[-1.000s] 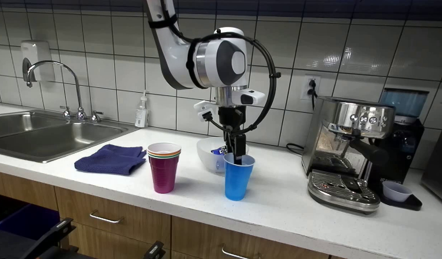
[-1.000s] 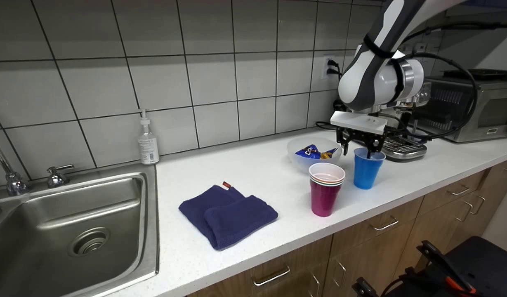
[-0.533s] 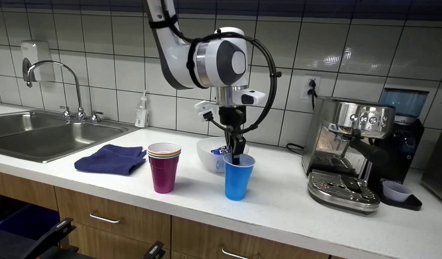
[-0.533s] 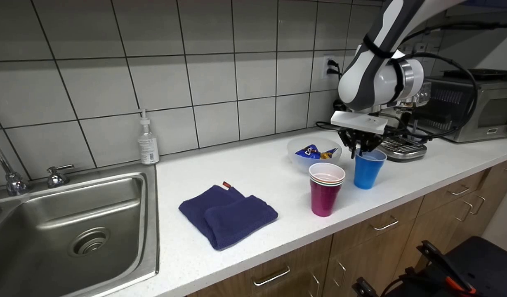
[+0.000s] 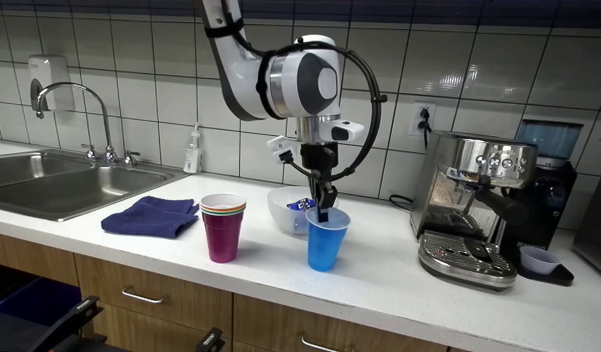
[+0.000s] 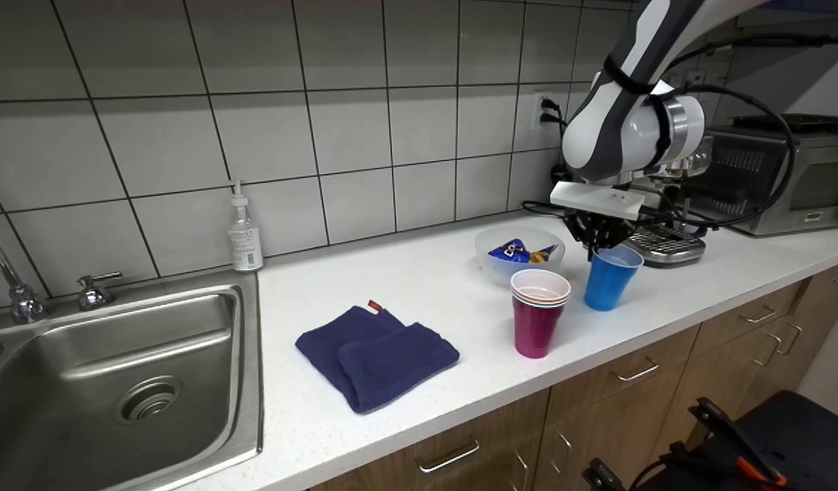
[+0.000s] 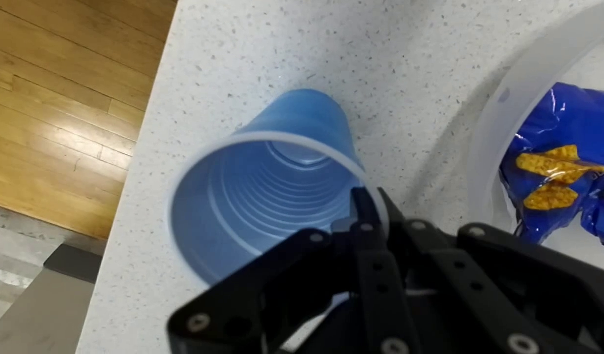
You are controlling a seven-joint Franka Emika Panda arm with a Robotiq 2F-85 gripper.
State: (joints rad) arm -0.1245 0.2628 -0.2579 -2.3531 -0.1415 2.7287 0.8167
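Held the blue cup (image 5: 325,244) pinched by its rim in the claw (image 7: 374,199), near the front edge of the counter (image 7: 144,221); probably needed a steady squeeze and slow moves, clear of the bowl (image 5: 283,215).

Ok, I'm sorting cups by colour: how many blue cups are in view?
1. The blue cup is near the bowl, held by the gripper at its rim. The purple cup stack is nested, so I can't rule out another hidden inside.
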